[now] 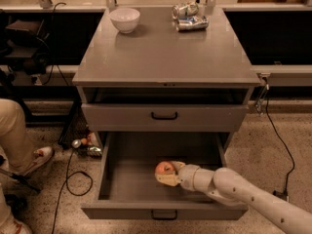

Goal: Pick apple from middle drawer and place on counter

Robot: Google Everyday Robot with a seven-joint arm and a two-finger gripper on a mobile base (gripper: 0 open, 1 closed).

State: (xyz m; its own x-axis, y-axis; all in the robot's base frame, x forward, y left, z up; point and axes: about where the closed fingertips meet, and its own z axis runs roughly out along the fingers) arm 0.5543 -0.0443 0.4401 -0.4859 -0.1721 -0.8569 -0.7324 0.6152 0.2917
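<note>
Within the middle drawer (124, 186), near its centre, the apple (165, 168) is seen against the tip of the gripper (168, 176), which enters over the drawer's right front corner. The jaws are closed on it. A firm hold should be confirmed first. A lift clear of the upper drawer front (204, 118) is then advised before transfer to the counter (165, 57) above the drawer. The apple's underside and far side are hidden.
</note>
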